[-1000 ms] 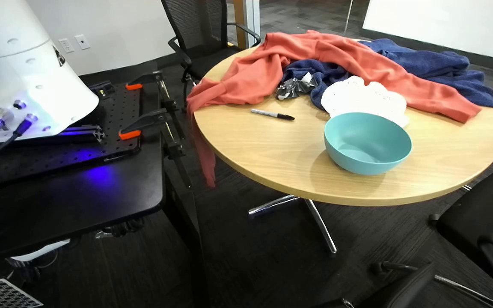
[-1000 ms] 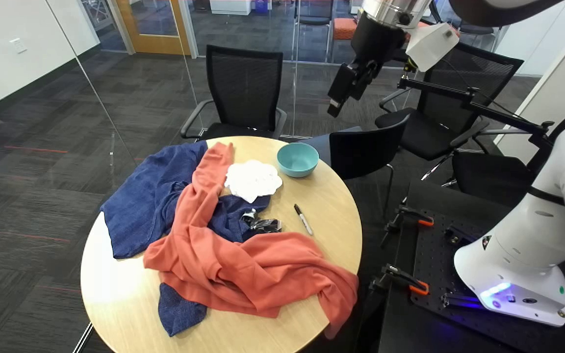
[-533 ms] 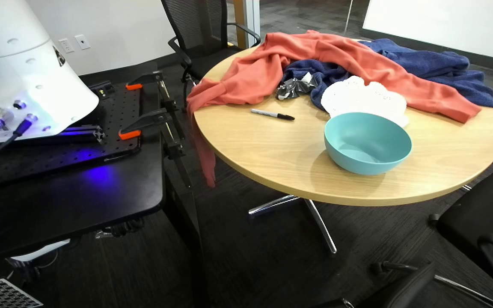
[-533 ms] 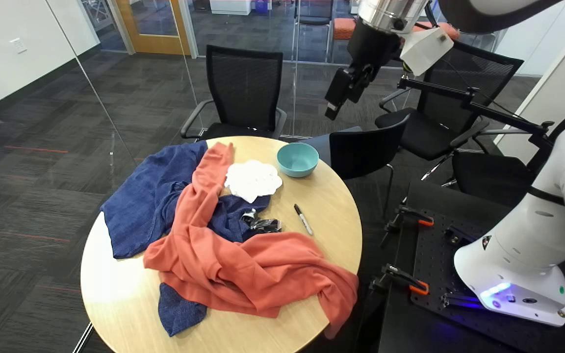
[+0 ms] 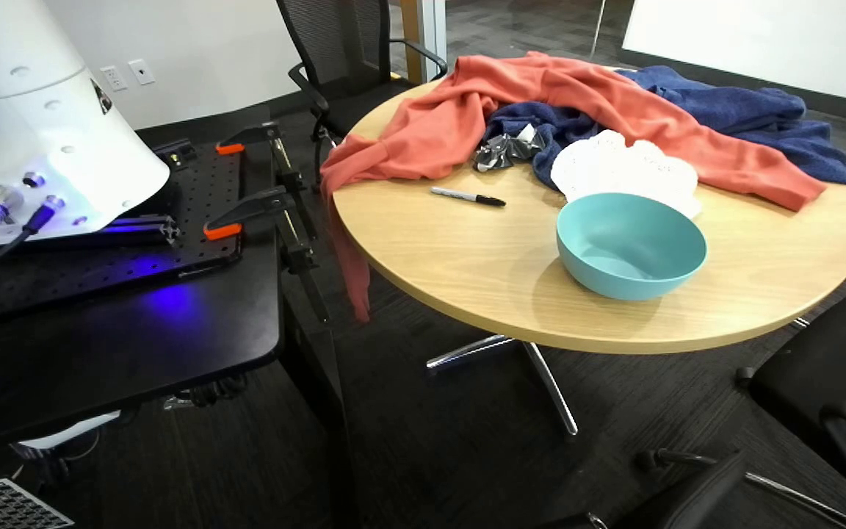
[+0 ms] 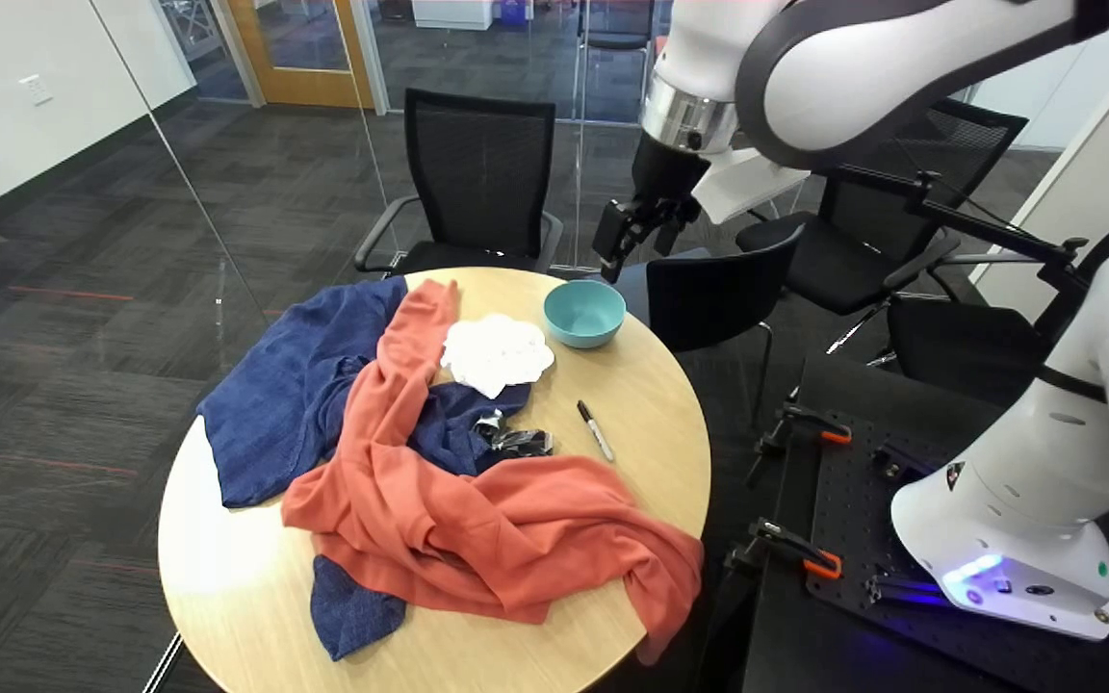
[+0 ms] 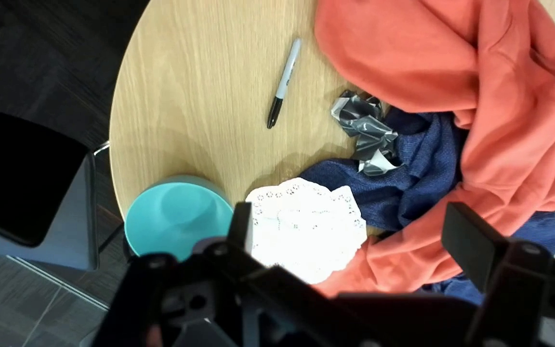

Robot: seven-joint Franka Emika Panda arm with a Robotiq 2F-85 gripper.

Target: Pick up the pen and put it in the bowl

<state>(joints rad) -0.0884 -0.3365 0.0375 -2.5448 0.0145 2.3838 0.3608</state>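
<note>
Permanent marker (image 7: 284,82), a slim cylinder with a pale gray barrel and black cap, lying flat on a round, wood-grained table (image 7: 186,96), apart from the smooth, matte teal bowl (image 5: 628,283). Just beside the bowl lies a white doily (image 7: 306,229) with a scalloped, perforated border; nearer the marker, a crumpled, glossy black wrapper (image 7: 369,130) overlaps coarse navy cloth (image 6: 295,395). A soft coral sweatshirt (image 6: 506,539) spreads across that cloth in loose folds. Counted: one marker, one bowl, one wrapper, one sweatshirt and, in both exterior views, two orange-padded clamps (image 5: 250,209) at the edge of a black bench (image 5: 136,345). In the wrist view the gripper (image 7: 347,226) stands with its two fingers (image 7: 470,241) wide apart; its dark body hides part of the bowl's rim. In an exterior view the white arm (image 6: 848,82) is cut off at the top. The navy cloth is perhaps a single piece, its middle being covered by the sweatshirt.
</note>
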